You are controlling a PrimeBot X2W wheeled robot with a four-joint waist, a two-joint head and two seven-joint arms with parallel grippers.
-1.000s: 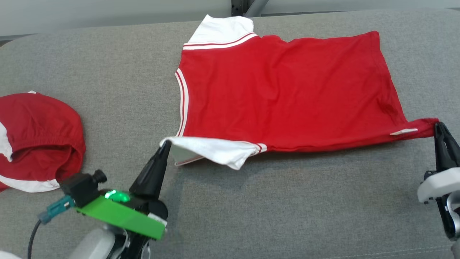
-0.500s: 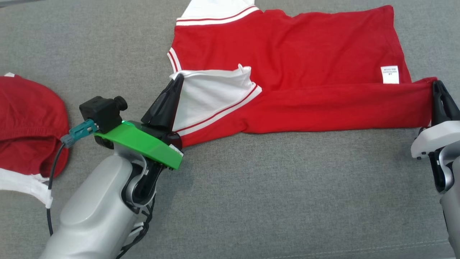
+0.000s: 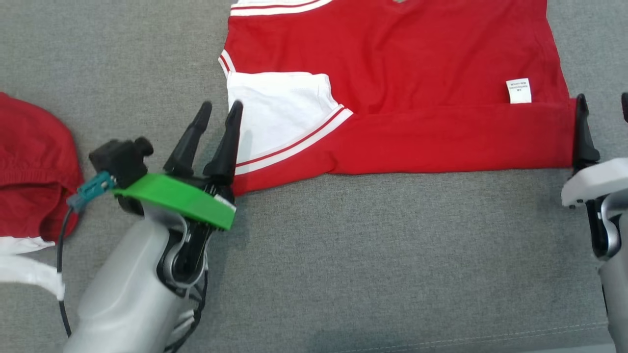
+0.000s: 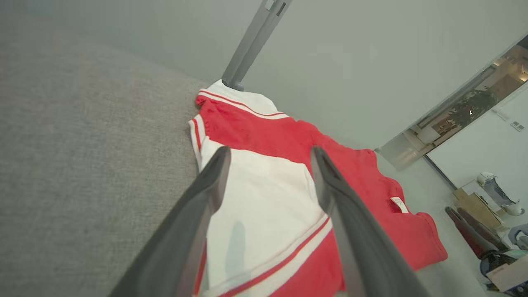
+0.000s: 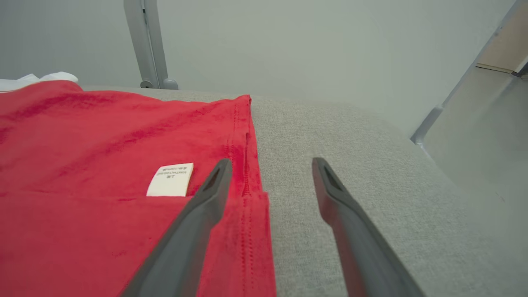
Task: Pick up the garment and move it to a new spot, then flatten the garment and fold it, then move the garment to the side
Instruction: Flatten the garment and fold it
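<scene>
Crosswise lies the shirt (image 3: pixel 392 73), its long axis running from left pincer (image 3: pixel 222 104) at the sleeve (image 3: pixel 279 108) to right pincer (image 3: pixel 603 96) at the hem (image 3: pixel 564 132). Both gape wide, empty.

A grey upholstered surface (image 3: pixel 343 255) carries a partly folded red-and-white shirt (image 3: pixel 392 73); a second red garment (image 3: pixel 34 162) lies well left of the shirt.

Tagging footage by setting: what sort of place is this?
Probably an indoor lab or office: a grey fabric-covered work surface, a grey metal post behind it, and a glass partition onto another room.
</scene>
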